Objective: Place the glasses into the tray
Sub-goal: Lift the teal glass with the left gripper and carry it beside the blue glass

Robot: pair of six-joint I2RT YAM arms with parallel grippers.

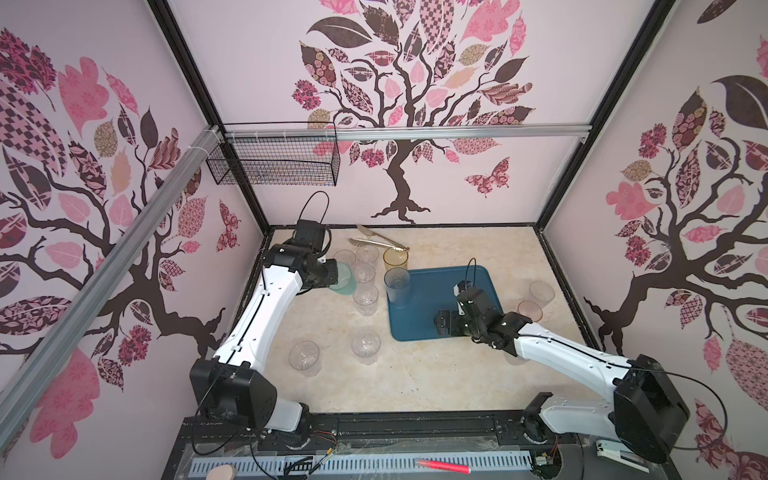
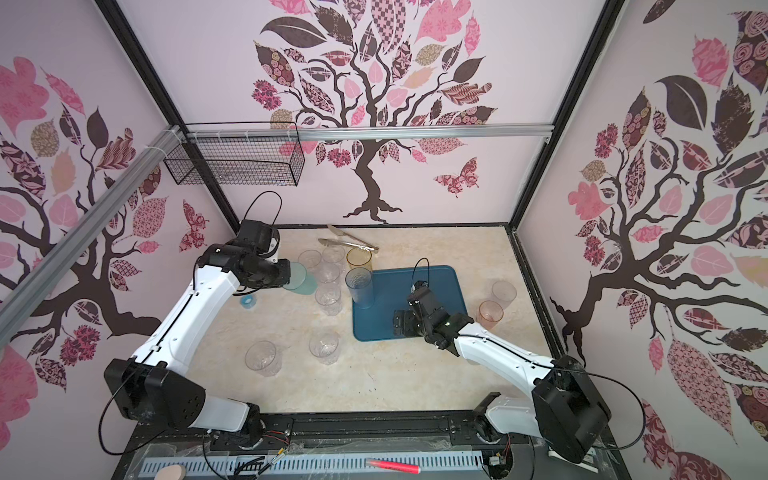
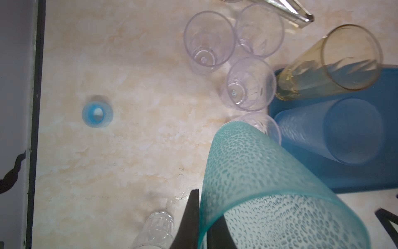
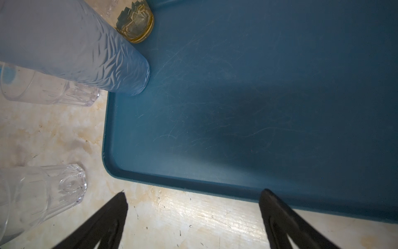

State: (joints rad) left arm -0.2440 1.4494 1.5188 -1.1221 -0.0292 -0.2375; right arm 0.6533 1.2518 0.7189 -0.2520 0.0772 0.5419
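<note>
A marbled tabletop [image 1: 415, 374] bears one tray [image 1: 436, 282] holding one blue tumbler [image 1: 397, 286] and one amber tumbler [image 1: 395, 259]. The left gripper [image 3: 203, 224] clamps the wall of the tilted teal tumbler [image 3: 269, 172], left of the tray; the right gripper [image 4: 195, 193] gapes empty over its near edge. On the table: eight clear tumblers [image 1: 365, 345], one pink tumbler [image 1: 530, 311]

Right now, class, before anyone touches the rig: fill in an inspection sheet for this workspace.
Surface: beige marbled tabletop, scuffed.
Job's things: blue glass standing in tray; amber glass at its corner; teal glass gripped; clear tumblers and pink glass outside.
Clutter: metal tongs, small blue ring.
Grippers: left gripper shut on teal glass's rim; right gripper open, empty, above tray edge.
Cables: black loop rising behind each gripper.
Surroundings: tree-print walls, wire basket, pink marker at front.
</note>
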